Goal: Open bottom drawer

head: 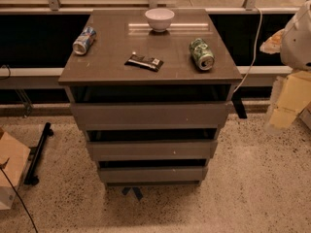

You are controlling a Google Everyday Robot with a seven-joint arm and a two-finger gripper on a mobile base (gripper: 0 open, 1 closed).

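Observation:
A grey cabinet (150,72) with three drawers stands in the middle of the view. The bottom drawer (152,174) is its lowest front, just above the floor, and looks pushed in. The middle drawer (151,149) and the top drawer (150,114) sit above it. My gripper (287,101) is at the far right edge, a pale tan shape hanging below the white arm (297,33). It is to the right of the cabinet and higher than its top, apart from it and well away from the bottom drawer.
On the cabinet top lie a white bowl (159,18), a blue-and-red can (84,40) on its side, a green can (201,54) on its side and a dark snack packet (144,61). A cardboard box (9,166) and a black bar (38,154) are on the floor at left. A white cable (252,47) hangs behind the cabinet at right.

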